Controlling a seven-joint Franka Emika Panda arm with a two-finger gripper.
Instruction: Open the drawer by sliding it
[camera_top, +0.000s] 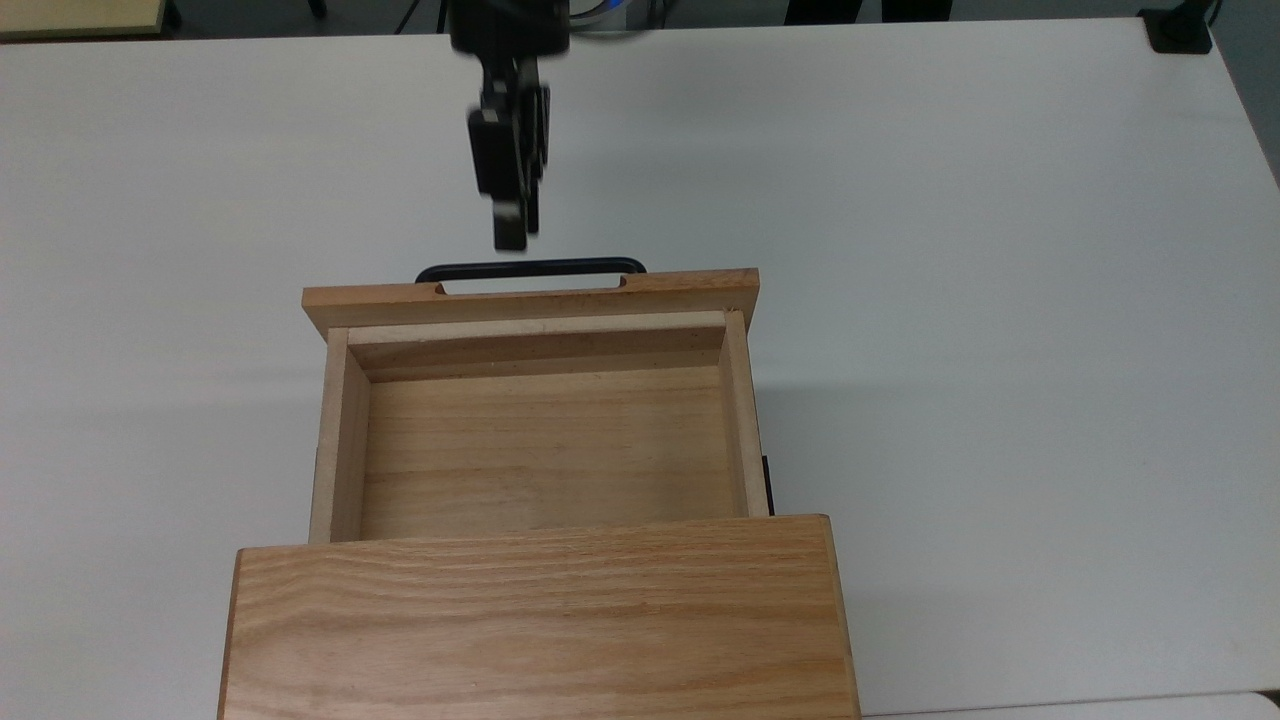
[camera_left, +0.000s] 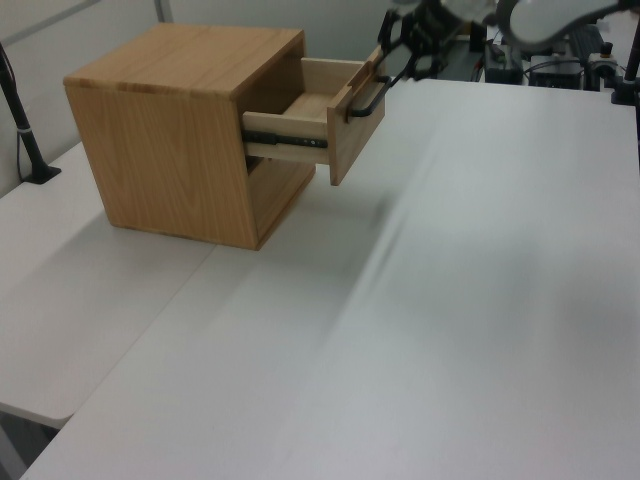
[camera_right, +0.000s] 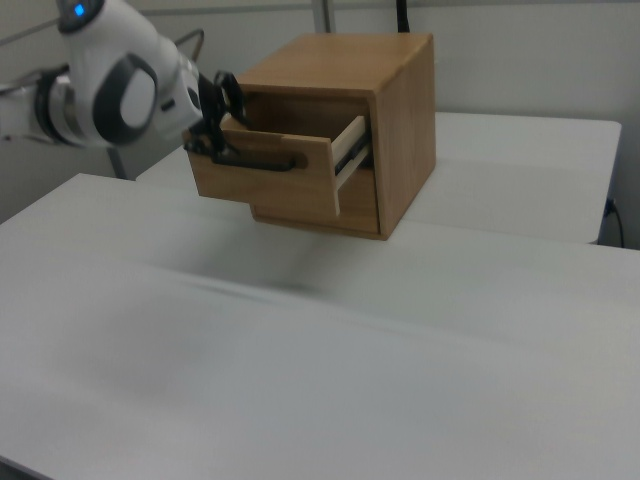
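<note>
drawer (camera_top: 540, 440) stands pulled well out of the wooden cabinet (camera_top: 535, 620), its bare wooden floor open to the top view and its side walls showing pale edges. the wide flat front panel (camera_top: 530, 295) faces the top view's upper edge, and the black bar handle (camera_top: 530, 269) runs along that panel's outer face. in the left view the drawer (camera_left: 325, 105) sticks out toward the left view's right on a dark metal slide rail (camera_left: 285, 140), hanging above the white tabletop (camera_left: 480, 260) with its shadow below. in the right view the front panel (camera_right: 265, 170) points to the right view's left, with the handle (camera_right: 250, 160) across it and the cabinet (camera_right: 385, 130) behind.

claw (camera_top: 510, 240) hangs just beyond the handle in the top view, apart from it, with a strip of tabletop (camera_top: 950, 250) showing between the fingertips and the bar. it holds nothing; whether its fingers are apart or together i cannot tell, since they line up one behind the other. in the left view the claw (camera_left: 408, 50) sits near the handle's far end, and in the right view the claw (camera_right: 215, 105) is just beside the panel's upper corner, carried by the white and grey arm (camera_right: 120, 85).

the cabinet rests on the tabletop near the top view's lower edge.
</note>
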